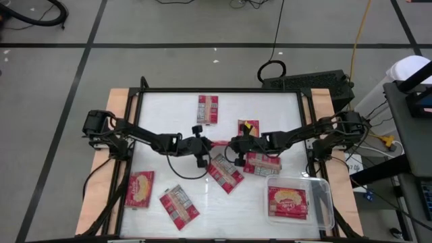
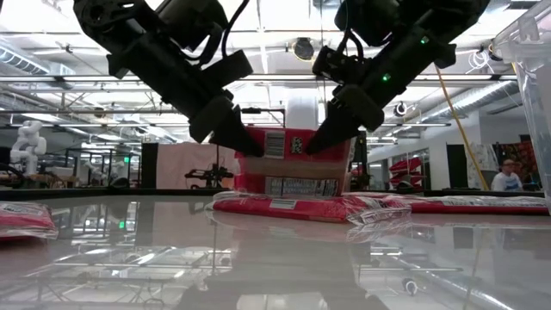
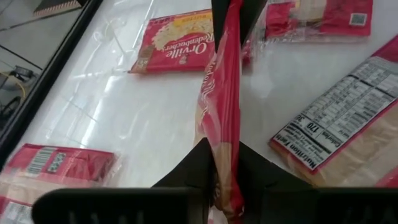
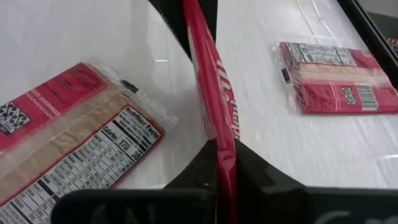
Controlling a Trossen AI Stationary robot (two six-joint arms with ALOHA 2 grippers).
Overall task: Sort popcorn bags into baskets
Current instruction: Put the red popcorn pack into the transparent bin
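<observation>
One red popcorn bag stands on edge in the air over the table's middle, between my two grippers. My left gripper is shut on its left end and my right gripper on its right end. The low view shows the bag upright, its back toward the camera. Other red bags lie flat on the table: two near the far edge, two below the grippers, two at the near left. The clear bin at the near right holds more than one bag. My left gripper pinches the bag's left end between its two fingers, slanting down from the table's left. The bag runs away from the fingers edge-on. My right gripper pinches the bag's right end between its two fingers, slanting down from the table's right. The bag hangs upright between both grippers, above the table.
A black frame rims the white table top. The two flat bags under the held one lie close to the grippers. Bare table surface shows at the far left and the near middle. People and gear stand in the room beyond.
</observation>
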